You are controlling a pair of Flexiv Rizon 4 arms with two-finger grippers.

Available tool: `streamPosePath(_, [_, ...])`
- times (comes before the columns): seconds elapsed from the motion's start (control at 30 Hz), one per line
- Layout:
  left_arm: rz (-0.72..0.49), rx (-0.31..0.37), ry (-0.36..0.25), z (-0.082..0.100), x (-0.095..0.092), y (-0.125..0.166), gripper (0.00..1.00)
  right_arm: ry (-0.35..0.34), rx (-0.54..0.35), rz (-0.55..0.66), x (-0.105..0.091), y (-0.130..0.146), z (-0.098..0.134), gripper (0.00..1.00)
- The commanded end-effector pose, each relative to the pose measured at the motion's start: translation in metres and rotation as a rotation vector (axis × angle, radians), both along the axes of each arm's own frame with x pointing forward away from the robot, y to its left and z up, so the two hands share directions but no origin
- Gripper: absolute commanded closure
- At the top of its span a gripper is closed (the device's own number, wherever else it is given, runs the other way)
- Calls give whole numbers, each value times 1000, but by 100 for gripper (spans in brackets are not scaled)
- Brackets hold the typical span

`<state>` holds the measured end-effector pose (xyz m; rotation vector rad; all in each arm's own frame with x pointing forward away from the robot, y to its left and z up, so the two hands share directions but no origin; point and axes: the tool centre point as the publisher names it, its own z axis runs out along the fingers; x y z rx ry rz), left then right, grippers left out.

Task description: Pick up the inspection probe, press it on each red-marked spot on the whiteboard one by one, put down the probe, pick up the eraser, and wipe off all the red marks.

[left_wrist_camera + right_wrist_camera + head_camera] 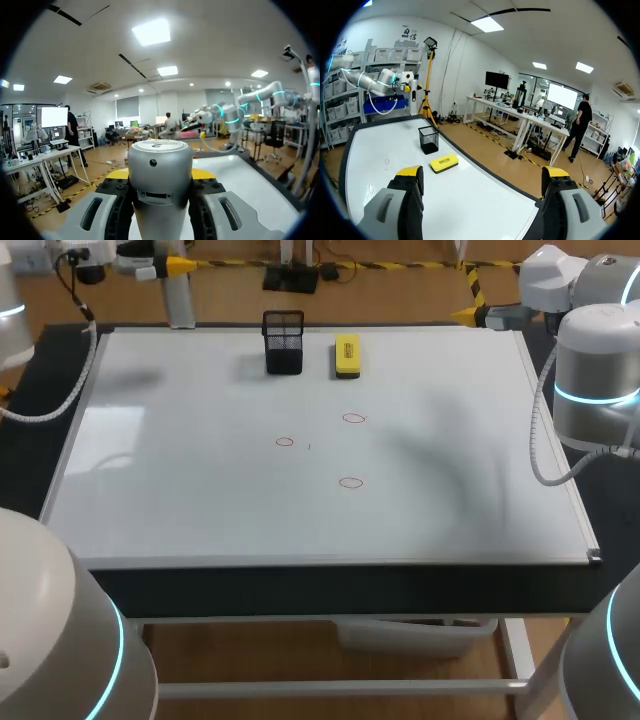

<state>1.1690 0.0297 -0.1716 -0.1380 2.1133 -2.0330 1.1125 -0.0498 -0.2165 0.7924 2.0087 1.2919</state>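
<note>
Left gripper (161, 173) closed on inspection probe (160, 160), yellow tips against both its sides. Probe upright just beyond far-left corner of whiteboard (200, 500); side grasp likely keeps its end pointing down for pressing. Right gripper (482, 177) spread wide, empty, by whiteboard far-right corner, out of the way. Three red marks (350, 482) mid-whiteboard, none wiped. Eraser (347, 355) and mesh holder (284, 340) near whiteboard far edge, clear of marks.

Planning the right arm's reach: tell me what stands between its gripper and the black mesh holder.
Only the yellow eraser, lying flat on the whiteboard beside the holder, on the right gripper's side.
</note>
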Motion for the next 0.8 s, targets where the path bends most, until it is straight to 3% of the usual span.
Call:
streamPosePath(0.03, [218,-23,-15,-6,-10,7,100,3,-2,1,1,0,1,0])
streamPosePath(0.43, [268,-18,6,-32,-13,20,100,3,-2,1,1,0,1,0])
streamPosePath(0.8, [309,6,35,-36,-15,26,100,3,-2,1,1,0,1,0])
